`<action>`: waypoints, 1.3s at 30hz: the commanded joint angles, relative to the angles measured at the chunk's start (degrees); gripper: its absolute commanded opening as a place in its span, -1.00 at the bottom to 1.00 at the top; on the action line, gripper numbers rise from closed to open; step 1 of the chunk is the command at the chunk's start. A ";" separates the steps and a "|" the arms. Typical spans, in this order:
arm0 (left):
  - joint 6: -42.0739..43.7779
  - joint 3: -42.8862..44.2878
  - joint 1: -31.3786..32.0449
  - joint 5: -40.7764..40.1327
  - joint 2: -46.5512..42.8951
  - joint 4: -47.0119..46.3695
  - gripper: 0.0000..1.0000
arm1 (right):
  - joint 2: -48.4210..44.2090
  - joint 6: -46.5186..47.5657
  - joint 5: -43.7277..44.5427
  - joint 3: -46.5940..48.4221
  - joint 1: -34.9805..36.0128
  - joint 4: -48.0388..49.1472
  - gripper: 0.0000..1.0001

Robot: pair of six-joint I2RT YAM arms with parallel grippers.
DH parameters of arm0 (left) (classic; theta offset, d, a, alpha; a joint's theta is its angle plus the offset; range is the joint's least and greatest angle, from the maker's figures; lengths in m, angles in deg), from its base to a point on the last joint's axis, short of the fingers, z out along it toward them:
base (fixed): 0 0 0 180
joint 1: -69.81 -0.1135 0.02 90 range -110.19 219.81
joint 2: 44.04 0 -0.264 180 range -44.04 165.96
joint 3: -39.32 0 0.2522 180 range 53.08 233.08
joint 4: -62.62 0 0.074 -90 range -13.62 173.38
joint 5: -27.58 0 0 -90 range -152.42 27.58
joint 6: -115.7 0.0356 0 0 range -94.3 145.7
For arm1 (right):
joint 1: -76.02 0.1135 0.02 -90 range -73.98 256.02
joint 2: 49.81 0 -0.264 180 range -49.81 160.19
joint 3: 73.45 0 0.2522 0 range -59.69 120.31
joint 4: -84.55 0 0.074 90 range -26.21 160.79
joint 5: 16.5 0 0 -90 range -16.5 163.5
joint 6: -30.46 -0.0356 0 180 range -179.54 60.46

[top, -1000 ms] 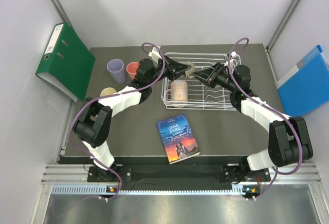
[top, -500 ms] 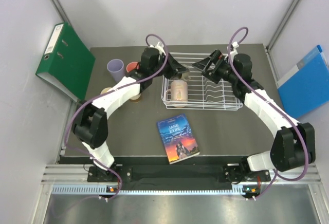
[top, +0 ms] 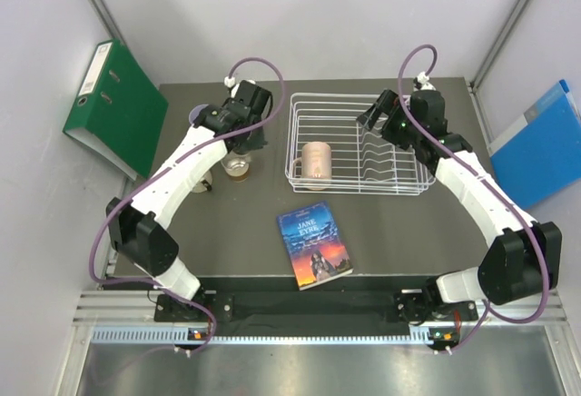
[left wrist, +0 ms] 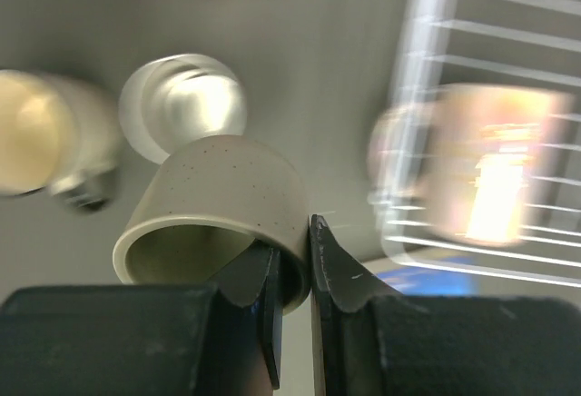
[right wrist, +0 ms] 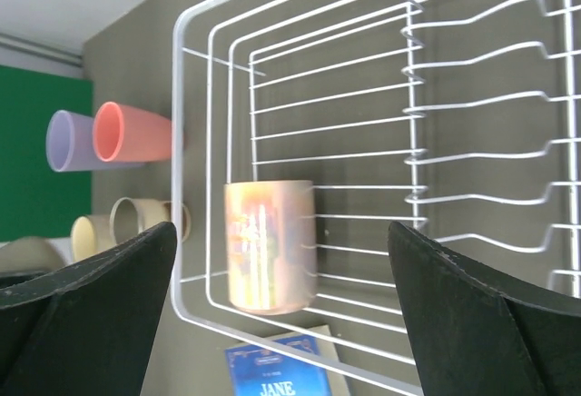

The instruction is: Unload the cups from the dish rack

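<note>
My left gripper (left wrist: 292, 251) is shut on the rim of a speckled beige-olive mug (left wrist: 218, 196), one finger inside and one outside. In the top view that gripper (top: 240, 140) hangs left of the dish rack (top: 356, 191), and the wrist hides the mug. A pale peach mug (top: 316, 160) lies in the rack's left end (right wrist: 270, 243). My right gripper (top: 374, 116) hovers open over the rack's far side (right wrist: 281, 228), holding nothing. On the table stand the salmon-pink cup (right wrist: 132, 133), the lilac tumbler (right wrist: 68, 140), a pale yellow cup (right wrist: 86, 232) and a greyish cup (top: 238, 167).
A paperback book (top: 314, 244) lies in front of the rack. A green binder (top: 113, 105) leans at the far left and a blue folder (top: 543, 142) at the right. Upright prongs (right wrist: 413, 133) fill the rack's right half.
The left gripper has carried the beige-olive mug from above the rack, leftward to above the cups on the table. The right gripper has opened wide and drawn back toward the rack's far right.
</note>
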 commanded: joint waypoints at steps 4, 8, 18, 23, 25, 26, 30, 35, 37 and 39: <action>6.32 -0.06 -1.19 -15.14 -2.27 11.48 -1.00 | 0.68 2.53 2.05 2.60 2.09 -1.74 0.95; 6.23 -5.05 -4.09 -8.92 -2.27 7.88 -1.00 | 1.74 2.70 1.43 2.60 2.53 -1.91 0.94; 4.91 -6.57 -8.84 1.03 4.58 0.05 -1.00 | 2.01 3.32 1.17 2.25 2.97 -2.17 0.93; 4.21 -3.41 -9.28 3.06 8.97 -1.80 -1.00 | 2.18 3.49 0.99 2.07 2.97 -2.53 0.93; 4.12 -2.35 -9.28 3.32 10.82 -1.53 -1.00 | 2.18 3.49 0.99 1.90 3.15 -2.62 0.93; 4.12 -1.65 -9.28 3.23 11.18 -1.53 -1.00 | 2.18 3.58 1.08 1.90 3.15 -2.62 0.93; 4.12 -0.33 -9.54 3.06 12.06 -1.97 -1.00 | 1.92 3.49 0.99 1.37 3.32 -2.35 0.93; 3.68 2.22 -9.54 4.46 12.32 0.66 -1.00 | 2.18 3.67 1.08 0.84 3.41 -2.35 0.93; 2.46 1.53 -9.54 5.60 11.62 2.85 -1.00 | 2.53 3.76 1.08 0.93 3.41 -2.27 0.93; 1.75 -0.93 -9.19 7.36 8.92 2.60 -1.00 | 2.97 3.76 1.08 1.02 3.41 -2.27 0.93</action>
